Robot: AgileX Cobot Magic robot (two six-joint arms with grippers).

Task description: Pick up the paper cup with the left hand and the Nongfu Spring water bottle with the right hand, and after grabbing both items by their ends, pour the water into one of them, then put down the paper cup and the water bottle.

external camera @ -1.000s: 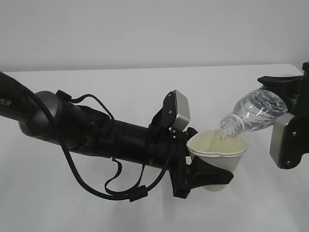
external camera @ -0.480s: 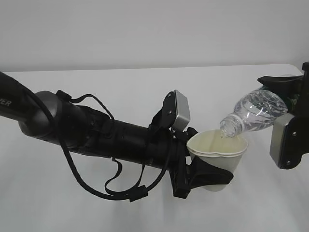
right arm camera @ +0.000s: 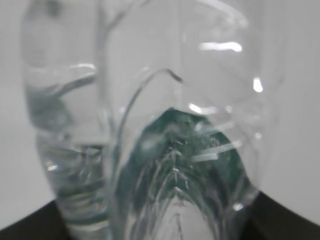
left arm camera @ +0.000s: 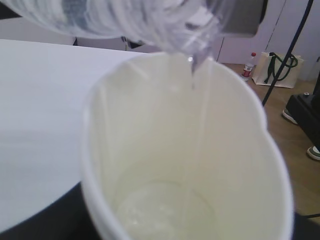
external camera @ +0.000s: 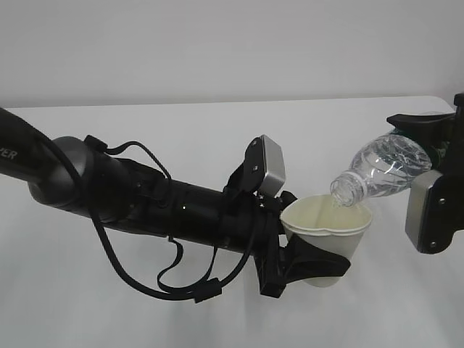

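Pouring stage, both things held clear above the white bench (external camera: 217, 123). The left hand (external camera: 308, 264) was clamped round the lower body of the paper cup (external camera: 326, 232), its black fingers (external camera: 319, 262) wrapping the wall near the base; the cup stood roughly upright, its rim squeezed out of round. The right hand (external camera: 435, 156) was closed on the base end of the Nongfu Spring water bottle (external camera: 380, 170), which lay tilted with its open neck just over the cup's far rim. A thin thread of water (left arm camera: 193, 75) fell from the neck, and a shallow pool lay in the cup's bottom. Both vessels looked light and thin-walled: the cup would buckle under a hard squeeze and was best held low, where the base stiffens it; the ribbed bottle, nearly empty, would dent and might slip if wet.
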